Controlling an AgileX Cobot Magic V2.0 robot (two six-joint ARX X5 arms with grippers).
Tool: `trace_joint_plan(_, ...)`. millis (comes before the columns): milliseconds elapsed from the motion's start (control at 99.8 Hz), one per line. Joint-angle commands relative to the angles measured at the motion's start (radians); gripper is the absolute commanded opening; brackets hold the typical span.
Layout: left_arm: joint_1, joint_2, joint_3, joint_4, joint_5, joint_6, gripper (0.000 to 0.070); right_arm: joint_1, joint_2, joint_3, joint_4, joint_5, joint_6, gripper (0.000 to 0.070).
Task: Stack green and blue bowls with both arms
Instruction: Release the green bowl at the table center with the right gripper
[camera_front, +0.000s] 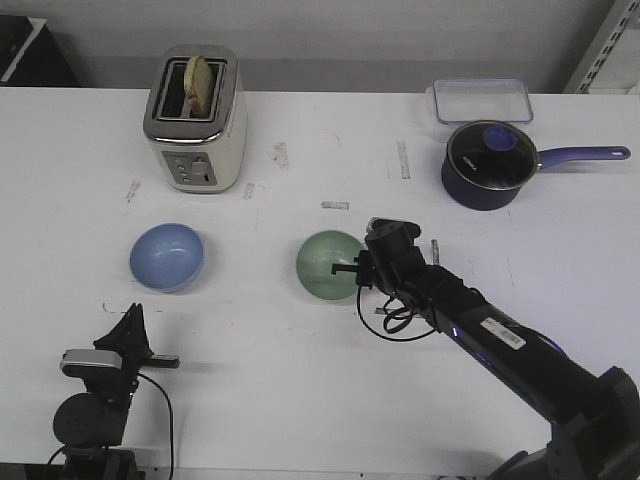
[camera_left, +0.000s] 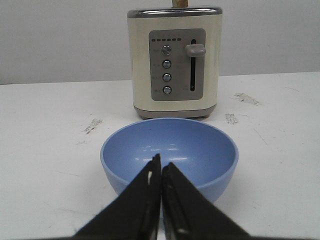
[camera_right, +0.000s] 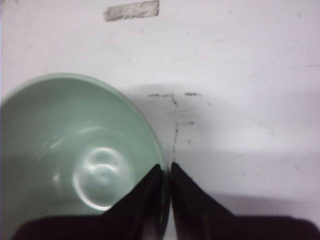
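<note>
So the green bowl (camera_right: 75, 165) is sitting upright on the tabletop (camera_front: 300, 400), and the right gripper (camera_right: 166, 172) is pinching its rim: one finger is going inside the bowl, the other outside, with the thin wall squeezed between them. That's a skinny bite on one edge, so I'm guessing the main risk is the bowl tipping or swinging as it's coming up, then sliding out of the fingers or landing crooked.

The blue bowl (camera_left: 169, 155) is also upright, just ahead of the left gripper (camera_left: 161, 167). Those fingers are pressed together with nothing between them, tips pointing at the near rim and looking very close to it, though I can't tell if they're touching. If that arm is nudging forward like that, it's probably shoving the bowl toward the toaster (camera_left: 175, 60) behind it rather than gripping anything, and then the stacking target is moving.

The two bowls are well apart, so the carry is where a weak pinch could be biting us.
</note>
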Motion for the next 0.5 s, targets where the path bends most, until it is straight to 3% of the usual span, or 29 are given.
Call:
trace_joint_plan(0, 0.000, -0.002, -0.021, 0.013, -0.002, 0.008, 0.0002, 0.008, 0.023, 0.022, 0.008, 0.002, 0.008, 0.0151)
trace_joint_plan(70, 0.000, -0.002, -0.021, 0.013, -0.002, 0.008, 0.0002, 0.008, 0.023, 0.022, 0.008, 0.000, 0.008, 0.0223)
trace_joint_plan(231, 0.000, -0.002, -0.021, 0.013, -0.002, 0.008, 0.0002, 0.008, 0.023, 0.022, 0.008, 0.003, 0.003, 0.0236)
trace_joint_plan(311, 0.000, -0.002, -0.021, 0.013, -0.002, 0.008, 0.0002, 0.005, 0.011, 0.022, -0.002, 0.005, -0.007, 0.0329)
trace_joint_plan(381, 0.000, -0.002, -0.021, 0.013, -0.002, 0.008, 0.0002, -0.002, -0.008, 0.022, -0.007, 0.006, -0.033, 0.0395)
trace_joint_plan(491, 0.000, -0.002, -0.021, 0.013, -0.002, 0.008, 0.0002, -0.011, -0.056, 0.021, -0.010, 0.007, -0.130, 0.0396)
